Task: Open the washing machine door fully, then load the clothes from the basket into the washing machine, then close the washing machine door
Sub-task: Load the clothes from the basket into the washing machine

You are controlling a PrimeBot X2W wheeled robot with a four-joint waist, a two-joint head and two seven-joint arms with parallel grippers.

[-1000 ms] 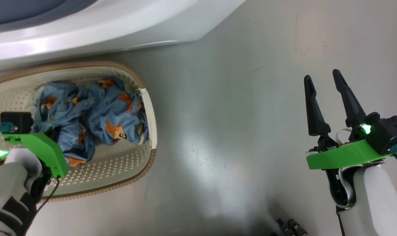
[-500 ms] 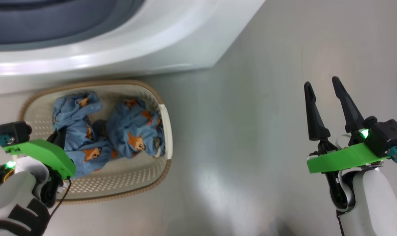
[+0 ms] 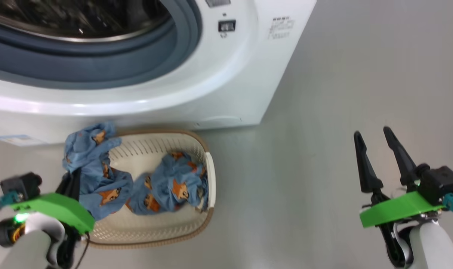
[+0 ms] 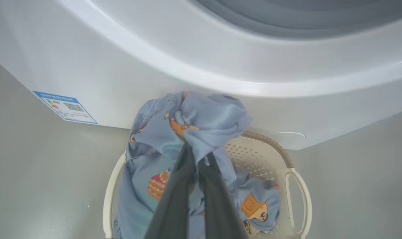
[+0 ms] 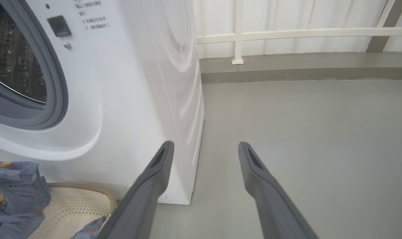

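In the head view, the big white boxy front-loading washing machine (image 3: 230, 86) took up the upper left of the frame, and its grey rubber gasket (image 3: 99, 67) ringed the uncovered drum mouth. Just below it, at lower left, the small cream perforated plastic basket with a brown woven-look rim (image 3: 155, 147) sat on the grey floor (image 3: 305, 168). The light blue clothes printed with orange-brown animal faces (image 3: 174, 185) lay partly inside the basket, and one end hung above its left rim. That end was pinched by the left gripper (image 3: 75, 179), whose fingertips were hidden by fabric. At lower right, the right gripper (image 3: 372, 132) hovered over bare floor with its fingers spread, well apart from the basket.

In the left wrist view, the two dark fingers met at centre, pressed together on a bunched fold of the blue fabric, with the basket beneath them. A small blue label (image 4: 65, 107) sat at the machine's lower corner, left of centre.

In the right wrist view, the fingers stood wide apart at bottom centre, and a white railing (image 5: 287, 33) crossed the top right
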